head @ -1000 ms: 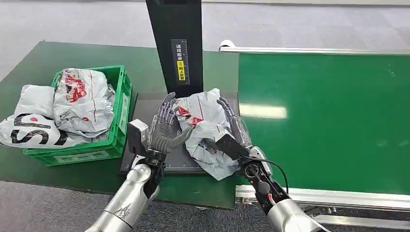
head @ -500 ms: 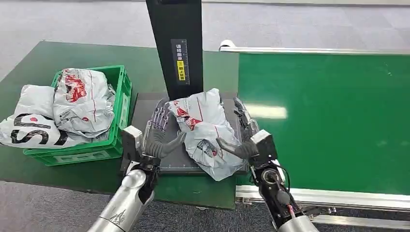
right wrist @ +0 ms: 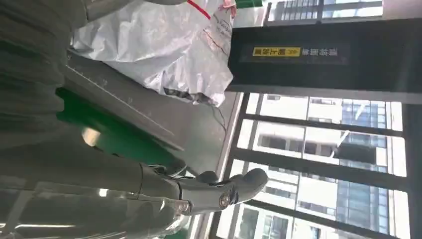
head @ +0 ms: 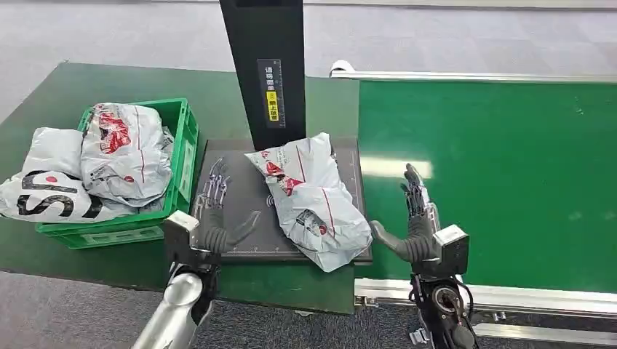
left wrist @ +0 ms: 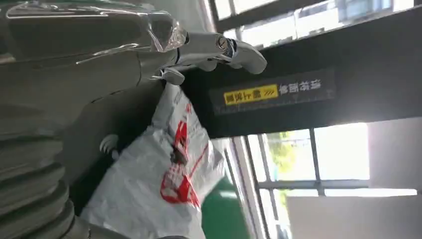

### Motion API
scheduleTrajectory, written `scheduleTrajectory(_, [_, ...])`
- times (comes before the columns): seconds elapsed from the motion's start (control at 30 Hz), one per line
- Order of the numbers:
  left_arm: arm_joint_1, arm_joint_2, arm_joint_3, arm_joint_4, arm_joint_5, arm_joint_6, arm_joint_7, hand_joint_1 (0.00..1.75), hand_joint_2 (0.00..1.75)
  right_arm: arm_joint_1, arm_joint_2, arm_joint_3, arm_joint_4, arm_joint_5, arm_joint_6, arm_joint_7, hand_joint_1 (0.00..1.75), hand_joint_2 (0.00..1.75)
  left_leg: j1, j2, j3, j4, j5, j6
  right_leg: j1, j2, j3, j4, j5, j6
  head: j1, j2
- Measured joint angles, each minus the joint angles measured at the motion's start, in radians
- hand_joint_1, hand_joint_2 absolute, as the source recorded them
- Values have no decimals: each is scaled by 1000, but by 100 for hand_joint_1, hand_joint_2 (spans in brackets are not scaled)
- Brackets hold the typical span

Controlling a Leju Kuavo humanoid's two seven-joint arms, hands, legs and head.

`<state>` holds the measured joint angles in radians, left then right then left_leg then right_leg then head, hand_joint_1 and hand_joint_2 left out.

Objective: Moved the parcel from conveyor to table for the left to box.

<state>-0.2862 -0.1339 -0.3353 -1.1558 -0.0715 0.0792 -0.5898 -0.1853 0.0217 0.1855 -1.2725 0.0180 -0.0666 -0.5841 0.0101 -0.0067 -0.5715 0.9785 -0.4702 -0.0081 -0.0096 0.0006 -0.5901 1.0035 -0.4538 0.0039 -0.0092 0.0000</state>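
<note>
I've set the parcel (head: pixel 311 200) on the table (head: pixel 240 280) at twelve o'clock, both my left hand (head: pixel 211 218) and right hand (head: pixel 416 225) spread empty, ready for boxing.

A grey speckled floor (head: pixel 436 36) surrounds the green-topped table (head: pixel 44 94), a black post (head: pixel 265 69) stands upright, and tall dark-framed windows (right wrist: pixel 323 144) admit bright daylight.

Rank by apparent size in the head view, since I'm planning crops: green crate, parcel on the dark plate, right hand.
1. green crate, though piled parcels hide much of it
2. parcel
3. right hand, smallest despite being nearest the camera
</note>
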Motion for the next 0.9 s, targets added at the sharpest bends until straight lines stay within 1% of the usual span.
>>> scheduleTrajectory(0.13, [8,2,-4,-27,-176,110,20,0,175,26,18,-65,-47,-35,-76,50,0,175,0,0,0,0,0,0,0,0,0,0,0,0,0,0])
scheduleTrajectory(0.17, [6,2,-8,-29,-202,116,26,0,175,31,20,-76,-52,-39,-84,66,0,175,0,0,0,0,0,0,0,0,0,0,0,0,0,0])
scheduleTrajectory(0.27, [-9,-4,-32,-21,-258,106,48,0,175,40,27,-104,-57,-31,-97,113,0,175,0,0,0,0,0,0,0,0,0,0,0,0,0,0])
scheduleTrajectory(0.43, [-84,-31,-61,46,-284,75,63,0,175,42,38,-109,-53,8,-97,151,0,175,0,0,0,0,0,0,0,0,0,0,0,0,0,0])
scheduleTrajectory(0.67, [-160,-71,-77,131,-292,48,94,0,175,41,48,-109,-48,31,-88,174,0,175,0,0,0,0,0,0,0,0,0,0,0,0,0,0])
scheduleTrajectory(0.9, [-179,-82,-87,165,-294,48,95,0,175,41,52,-109,-45,32,-87,176,0,175,0,0,0,0,0,0,0,0,0,0,0,0,0,0])
